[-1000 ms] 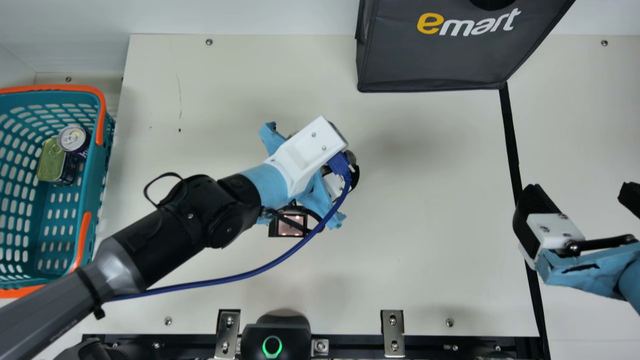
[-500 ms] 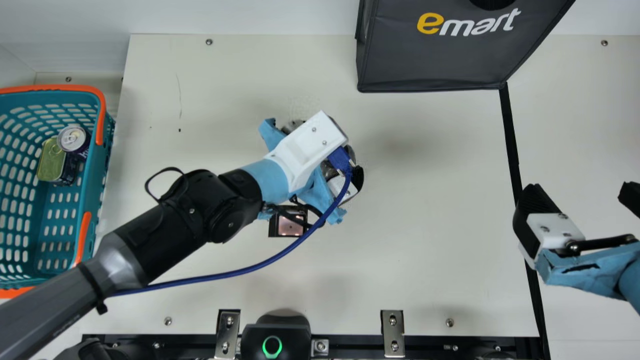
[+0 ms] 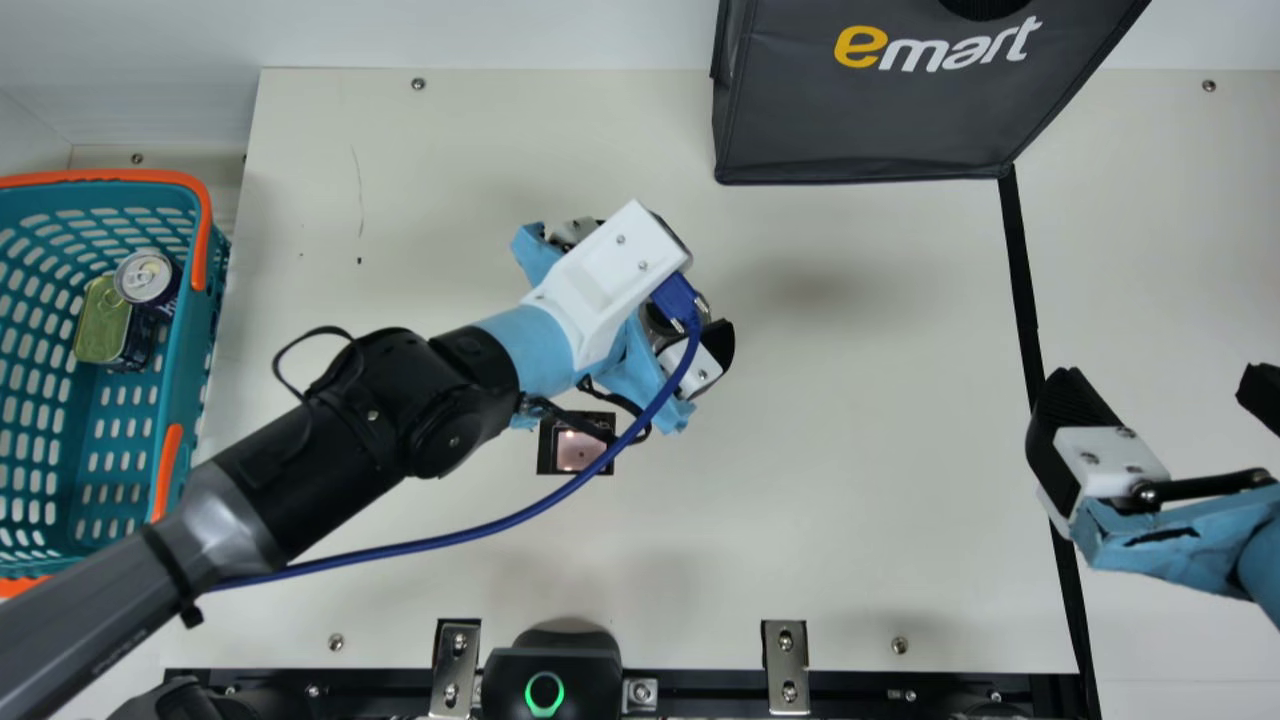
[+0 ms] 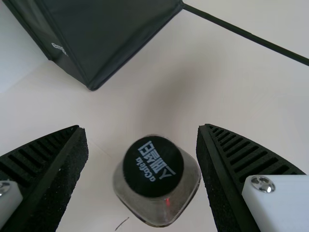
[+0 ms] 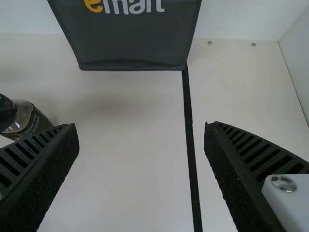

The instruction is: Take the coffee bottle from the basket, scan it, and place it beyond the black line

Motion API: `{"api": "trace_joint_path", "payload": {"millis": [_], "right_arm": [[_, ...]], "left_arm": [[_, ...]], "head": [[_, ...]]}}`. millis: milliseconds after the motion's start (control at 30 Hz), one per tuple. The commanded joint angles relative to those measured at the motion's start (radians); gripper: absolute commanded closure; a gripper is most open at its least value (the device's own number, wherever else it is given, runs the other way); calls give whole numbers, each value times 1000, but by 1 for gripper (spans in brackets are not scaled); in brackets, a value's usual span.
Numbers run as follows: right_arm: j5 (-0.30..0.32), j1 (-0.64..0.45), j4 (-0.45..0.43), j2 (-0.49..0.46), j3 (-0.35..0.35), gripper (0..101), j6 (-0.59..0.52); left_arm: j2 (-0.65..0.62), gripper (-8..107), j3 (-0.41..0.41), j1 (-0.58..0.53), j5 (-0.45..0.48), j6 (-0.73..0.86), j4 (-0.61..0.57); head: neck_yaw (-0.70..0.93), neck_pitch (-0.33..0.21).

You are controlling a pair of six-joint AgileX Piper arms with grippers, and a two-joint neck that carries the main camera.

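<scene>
In the main view my left gripper (image 3: 608,282) is above the middle of the table, beyond the scanner (image 3: 577,450). The left wrist view has the coffee bottle (image 4: 159,193), black cap towards the camera, between the spread fingers of my left gripper (image 4: 142,150), with a gap on either side. The right wrist view catches part of the bottle (image 5: 35,121) beside the left gripper's dark finger. My right gripper (image 3: 1165,395) is open and holds nothing at the black line (image 3: 1020,270); in its wrist view the line runs between the fingers of the right gripper (image 5: 142,145).
At the far left stands the teal basket (image 3: 185,400) with orange handles, a can (image 3: 146,277) and a tin (image 3: 103,325) inside. A dark shopping bag (image 3: 880,120) stands at the back. A blue cable (image 3: 480,548) trails from my left wrist over the table.
My left gripper has shifted a little towards the back of the table, away from the scanner, and its fingers have spread, letting go of the bottle. My right arm has stayed still.
</scene>
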Motion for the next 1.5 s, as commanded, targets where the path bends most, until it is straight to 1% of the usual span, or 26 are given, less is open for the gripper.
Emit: {"api": "trace_joint_path", "payload": {"millis": [0,200,400,700,933,1233,1467], "right_arm": [[0,0,0,0,0,11,0],[0,0,0,0,0,11,0],[2,0,0,0,0,11,0],[3,0,0,0,0,11,0],[3,0,0,0,0,11,0],[3,0,0,0,0,11,0],[3,0,0,0,0,11,0]], "left_arm": [[-6,9,-7,6,5,-19,11],[-31,9,-22,44,14,-101,78],[-66,9,-17,96,17,-199,183],[-140,9,20,177,32,-338,351],[-207,9,57,244,48,-430,447],[-300,9,112,350,68,-515,522],[-369,9,156,439,82,-539,533]], "head": [[2,-27],[2,-27],[2,-27],[2,-27],[2,-27],[2,-27],[2,-27]]}}
